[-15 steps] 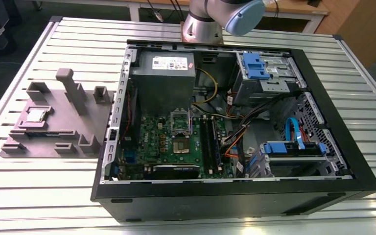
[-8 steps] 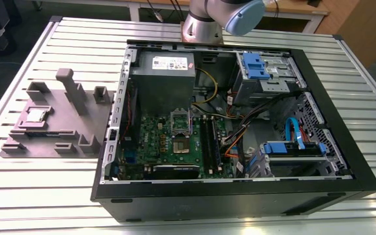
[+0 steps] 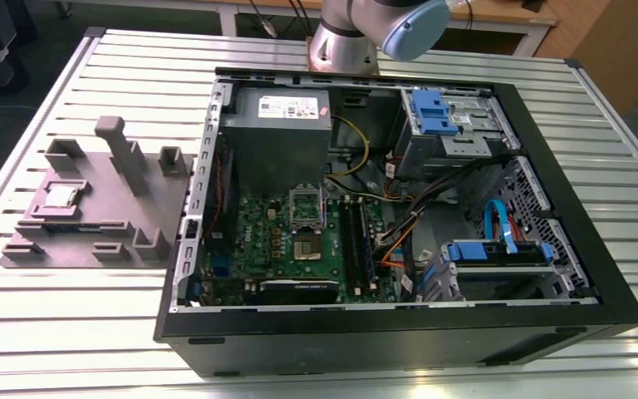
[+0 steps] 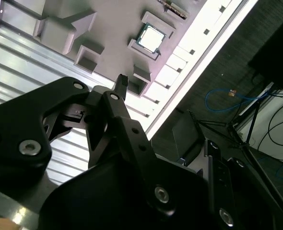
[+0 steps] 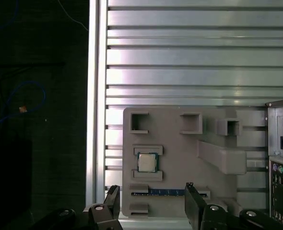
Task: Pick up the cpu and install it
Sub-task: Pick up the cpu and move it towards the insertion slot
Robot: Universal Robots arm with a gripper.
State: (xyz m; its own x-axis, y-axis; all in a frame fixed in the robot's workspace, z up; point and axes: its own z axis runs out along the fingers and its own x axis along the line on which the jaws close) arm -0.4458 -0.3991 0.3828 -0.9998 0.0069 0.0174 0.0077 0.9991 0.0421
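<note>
Cpu: the small, flat, square, silvery-grey metal cpu (image 3: 62,196) lies in a recess of the fixture, at nine o'clock from the case in the exterior view. Nothing touches it.
Fixture: grey moulded fixture block (image 3: 109,212) on the slatted metal table (image 3: 76,316).
Gripper: the black two-finger gripper (image 5: 152,188) is above the fixture, its fingers (image 5: 113,199) spread wide and holding nothing, clear of the cpu.
Case: open black computer case (image 3: 408,332) with a green motherboard (image 3: 255,224) inside.

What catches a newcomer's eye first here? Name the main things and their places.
The open black computer case dominates the slatted table, its green motherboard exposed. At the exterior view's left sits a grey fixture tray with the cpu seated in a recess. In the first wrist view the gripper hangs open and empty over that tray.
</note>
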